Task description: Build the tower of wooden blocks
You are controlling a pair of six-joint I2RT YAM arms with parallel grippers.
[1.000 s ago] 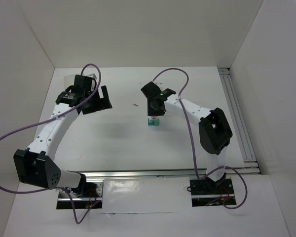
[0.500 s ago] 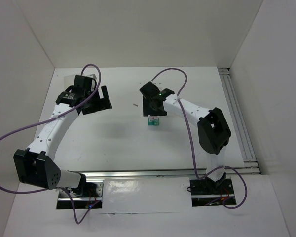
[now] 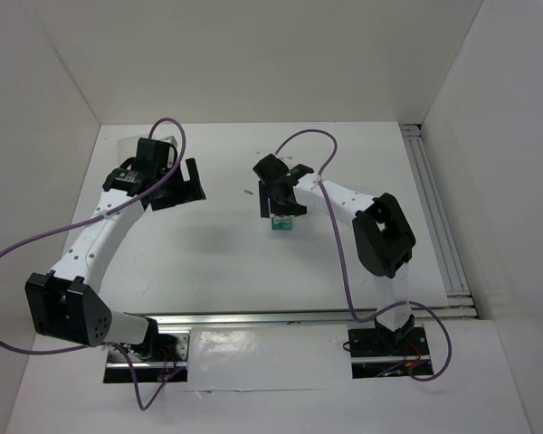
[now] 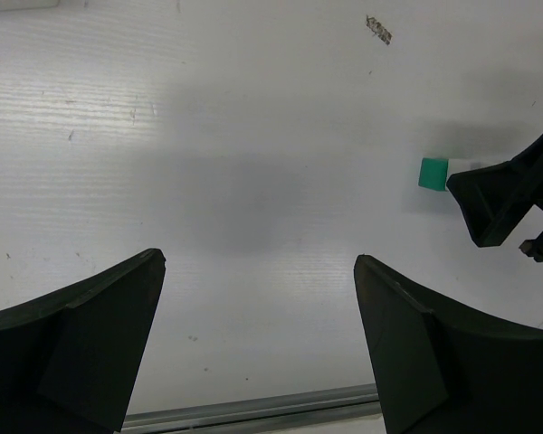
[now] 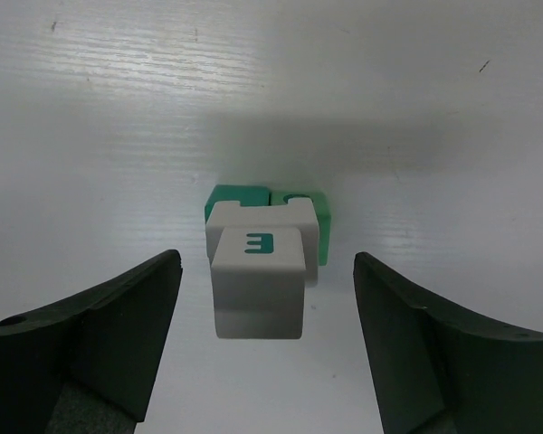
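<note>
The wood block tower stands on the white table: a teal block and a lighter green block side by side at the bottom, a white block on them, and a white cube with a teal mark on top. My right gripper is open, its fingers standing apart on either side of the top cube without touching it. From above, the tower shows just below the right gripper. My left gripper hovers open and empty at the back left. In the left wrist view, the teal block lies beyond the left gripper, at the right.
A small dark speck lies on the table between the arms. Metal rails run along the right side and the near edge. White walls enclose the table on three sides.
My right gripper has opened and let go of the top white cube, which stays on the stack. The left arm has not moved.
</note>
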